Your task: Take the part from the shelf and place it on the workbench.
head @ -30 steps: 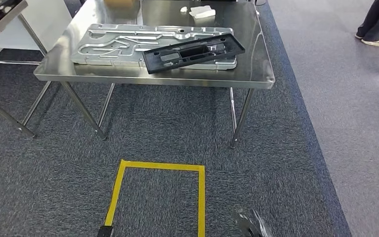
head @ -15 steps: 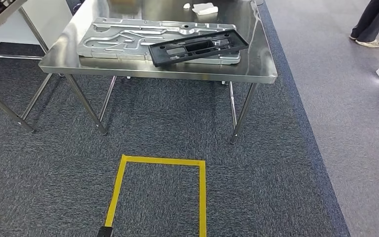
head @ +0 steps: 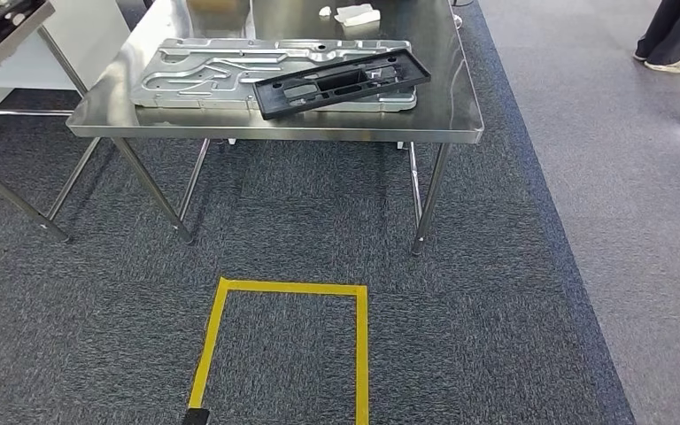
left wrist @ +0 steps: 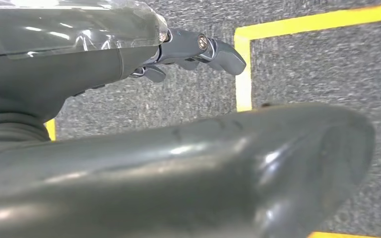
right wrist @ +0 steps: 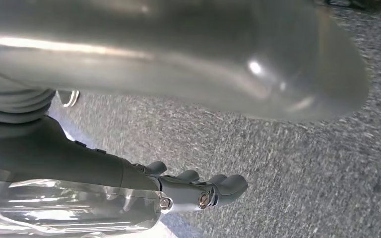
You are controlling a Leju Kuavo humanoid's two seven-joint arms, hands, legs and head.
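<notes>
Against the head view of half a second ago, we see the whole scene tilt slightly, left side down and right side up, so the camera has shifted while the things on the bench [head: 460, 133] keep their places. The dark tip that showed at the bottom edge a second ago is gone from that view.

The black part [head: 343, 81] lies tilted across the right end of the silver plate [head: 204, 75], which sits flat on the bench. Its right end reaches past the plate toward the bench's right edge. Two small white pieces [head: 354, 15] rest at the far side.

Our left robot hand [left wrist: 193, 49] hangs over the carpet with its fingers stretched out and parted from the thumb, holding nothing. Our right robot hand [right wrist: 198, 191] does the same, fingers extended above the grey carpet, nothing in its grasp.

A yellow tape outline [head: 288, 289] marks the carpet [head: 301, 230] in front of the bench, with open floor between it and the bench legs. To the right a lighter floor strip [head: 637, 221] runs alongside, where a person's feet [head: 668, 62] stand well apart from the bench. Another bench corner [head: 9, 27] juts in at the far left.
</notes>
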